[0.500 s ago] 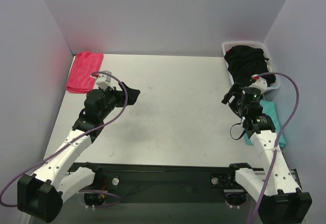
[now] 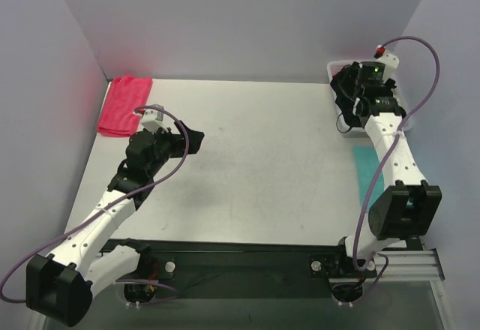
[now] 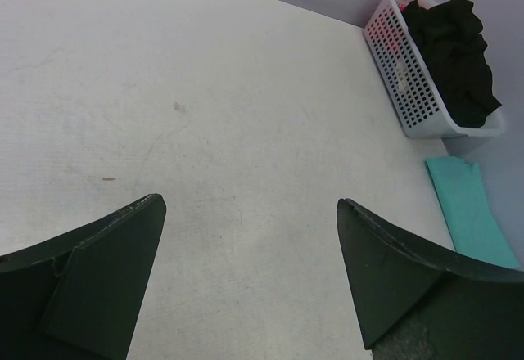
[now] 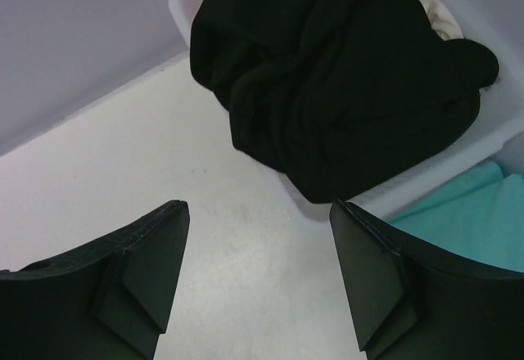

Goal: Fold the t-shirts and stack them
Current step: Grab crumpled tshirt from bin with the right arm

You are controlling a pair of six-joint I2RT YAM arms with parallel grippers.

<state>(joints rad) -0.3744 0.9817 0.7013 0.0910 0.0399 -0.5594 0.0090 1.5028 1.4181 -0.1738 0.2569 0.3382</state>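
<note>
1. Reaching to the 1 o'clock corner of the worktop (image 2: pixel 262 157), the right tool (image 4: pixel 255 213) now hangs over the white basket (image 4: pixel 184 0). Half a second ago it sat around 3 o'clock, above the teal cloth.
2. With that arm still partly over it, the teal t-shirt (image 2: pixel 367 171) shows only on its left side. Before, the arm covered much of it.
3. The left tool (image 3: pixel 250 204) is where it was, at about 9 o'clock above bare worktop. The red t-shirt (image 2: pixel 124 105) and the basket have not shifted either.
4. The right tool's fingers are spread wide with nothing between them. The left tool is spread the same way and holds nothing.
5. The black t-shirt (image 4: pixel 327 90) lies crumpled in the basket, a heap with no clear long axis. Part of it spills over the rim on the side facing the worktop's middle. A bit of cream cloth (image 4: pixel 438 16) peeks out behind it.
6. The teal t-shirt lies flat and folded at the 3 o'clock edge, near the basket's 6 o'clock end. Its long axis runs from 12 to 6.
7. The red t-shirt lies folded in the 10 o'clock corner. Its long axis runs from 12 toward 6, leaning slightly to 7.
</note>
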